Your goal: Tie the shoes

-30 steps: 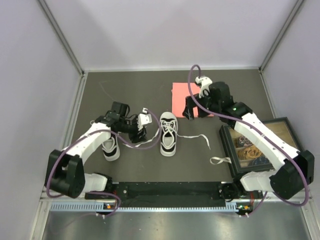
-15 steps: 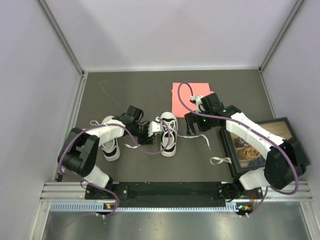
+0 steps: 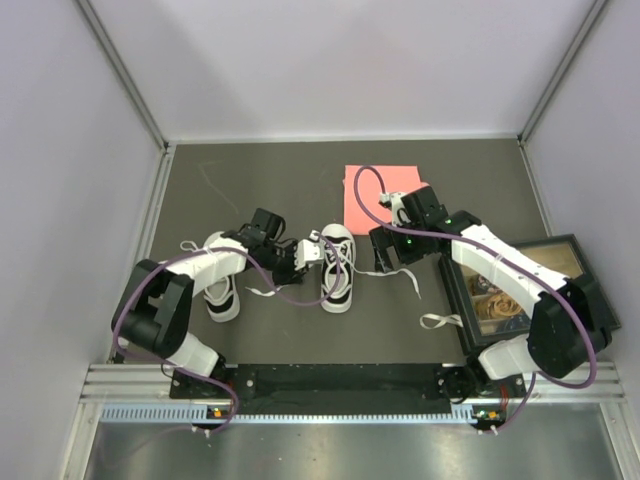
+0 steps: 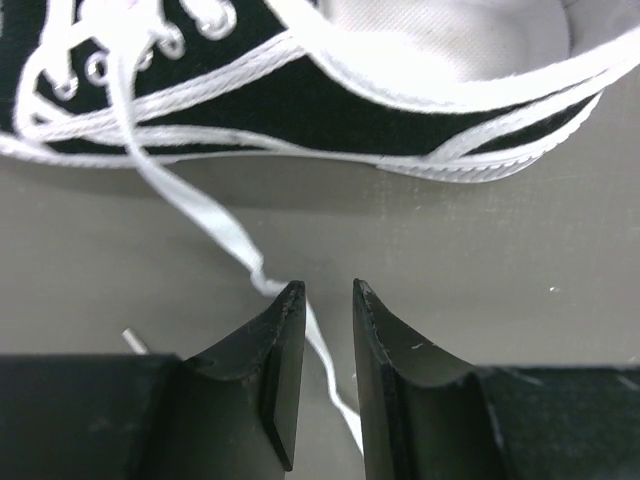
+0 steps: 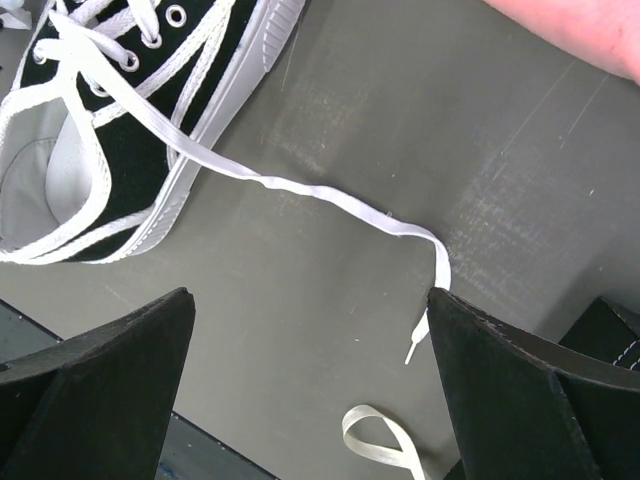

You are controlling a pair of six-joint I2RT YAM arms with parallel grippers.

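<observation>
White lace [image 4: 215, 225] in left gripper's [image 4: 328, 292] narrow gap, right gripper [image 5: 308, 296] wide over table [image 5: 500, 150]

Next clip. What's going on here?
Two robot arms are working on a small white sneaker with black side panels, its laces untied. The left gripper sits low beside it, jaws almost together, with one long white lace running between them, not yet pinched. The right gripper hangs wide open over the other lace end, which trails on the dark table. The second sneaker lies further left.
</observation>
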